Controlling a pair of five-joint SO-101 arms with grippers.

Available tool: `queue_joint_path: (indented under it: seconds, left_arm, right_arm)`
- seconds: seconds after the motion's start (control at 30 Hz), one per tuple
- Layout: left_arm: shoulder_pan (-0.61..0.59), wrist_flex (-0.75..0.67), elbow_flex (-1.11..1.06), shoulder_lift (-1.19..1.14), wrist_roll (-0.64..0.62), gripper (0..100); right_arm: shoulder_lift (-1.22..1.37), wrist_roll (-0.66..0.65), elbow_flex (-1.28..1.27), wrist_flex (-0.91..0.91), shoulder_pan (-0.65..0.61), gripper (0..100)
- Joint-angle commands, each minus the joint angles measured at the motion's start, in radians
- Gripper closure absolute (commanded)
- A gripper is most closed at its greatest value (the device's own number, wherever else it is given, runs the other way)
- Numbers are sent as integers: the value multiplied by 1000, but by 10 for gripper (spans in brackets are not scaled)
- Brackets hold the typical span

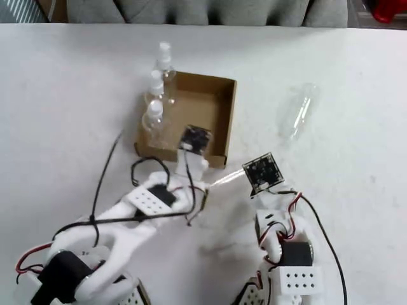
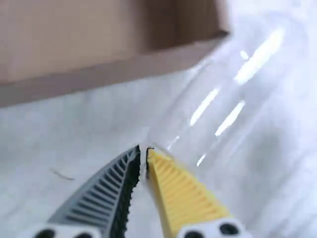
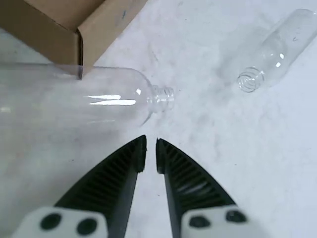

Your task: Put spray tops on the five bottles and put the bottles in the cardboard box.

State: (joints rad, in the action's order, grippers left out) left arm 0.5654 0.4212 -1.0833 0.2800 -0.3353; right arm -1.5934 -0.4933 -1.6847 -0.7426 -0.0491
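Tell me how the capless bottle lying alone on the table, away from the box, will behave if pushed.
The bottle lies on its side on the flat table, so a sideways nudge would probably roll it. It looks clear and empty, so it is likely light and easily knocked away. Its glossy wall may slip in a grip.

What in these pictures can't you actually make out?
Right wrist view: the near bottle has its base cut off by the picture's edge.
High view: the three capped bottles are pale against the table; inside the cardboard box or beside it, cannot tell.
High view: the far bottle is too faint to show its neck.
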Motion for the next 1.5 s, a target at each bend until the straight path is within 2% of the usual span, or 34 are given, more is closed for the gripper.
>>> queue_joint_path:
  seconds: [0.0,0.1,0.2,0.4,0.53,0.7,0.87,1.0,1.23,1.47]
  left_arm:
    - [119,-28,28,2,-3,980]
    - [180,-32,37,4,-3,979]
    - [236,-107,26,-1,-3,979]
    - [271,-219,-46,12,11,979]
    - [240,-153,-89,125,114,979]
    - [197,-8,-112,361,117,979]
    - [30,64,-112,506,117,979]
    - [-45,18,-106,458,115,979]
    - [-25,-203,-80,222,25,980]
    - [2,-233,46,-39,2,980]
  right_arm:
    - [-10,-3,-11,25,27,981]
    - [-10,-2,-11,25,27,982]
    - [-10,-2,-11,27,33,982]
    - [-10,23,-2,41,79,982]
    - [-10,41,2,41,76,982]
    - [-10,43,2,41,76,982]
    - [-10,44,2,38,74,982]
    - [-10,46,0,35,74,982]
    - [-10,48,0,33,73,982]
    - [-10,48,0,35,73,981]
